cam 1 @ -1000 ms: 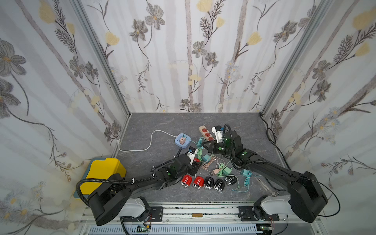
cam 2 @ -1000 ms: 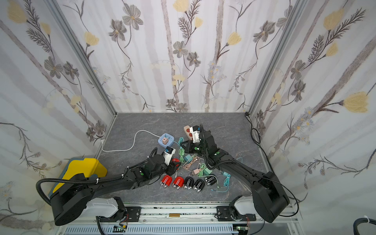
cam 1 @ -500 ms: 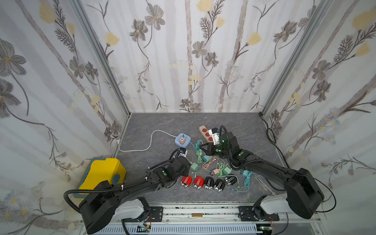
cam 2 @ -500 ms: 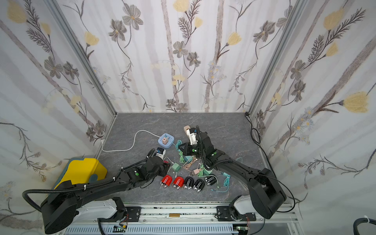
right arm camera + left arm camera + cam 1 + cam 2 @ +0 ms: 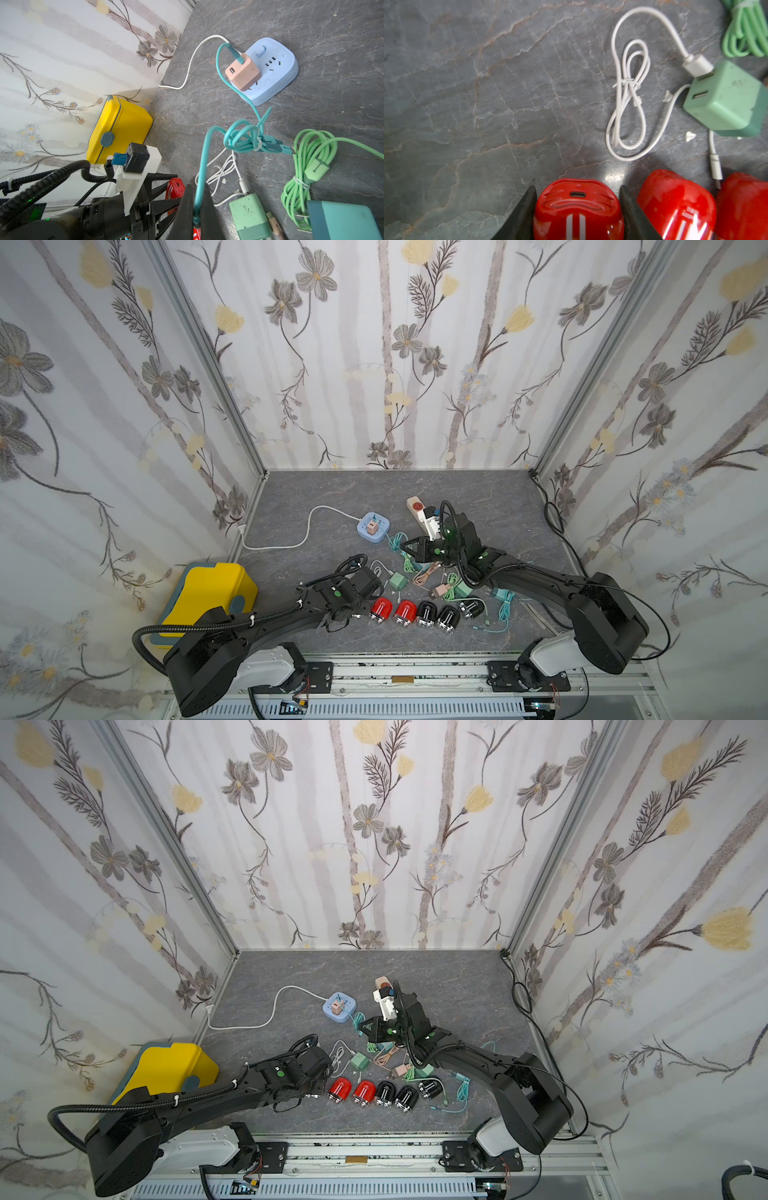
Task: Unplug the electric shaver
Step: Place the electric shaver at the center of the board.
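Right wrist: right end effector pinches teal cable; left clasps shaver.

The left arm is stretched low along the front edge of the tabletop. The left gripper is closed against both sides of a red shaver. The right arm is reached from the front right corner toward the middle. The right gripper is pinched tight on a teal cable.

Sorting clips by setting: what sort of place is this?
Likely a robot test booth: flowered wallpaper panels in aluminium framing, two arms bolted to a front rail, shavers and chargers on a grey tabletop.
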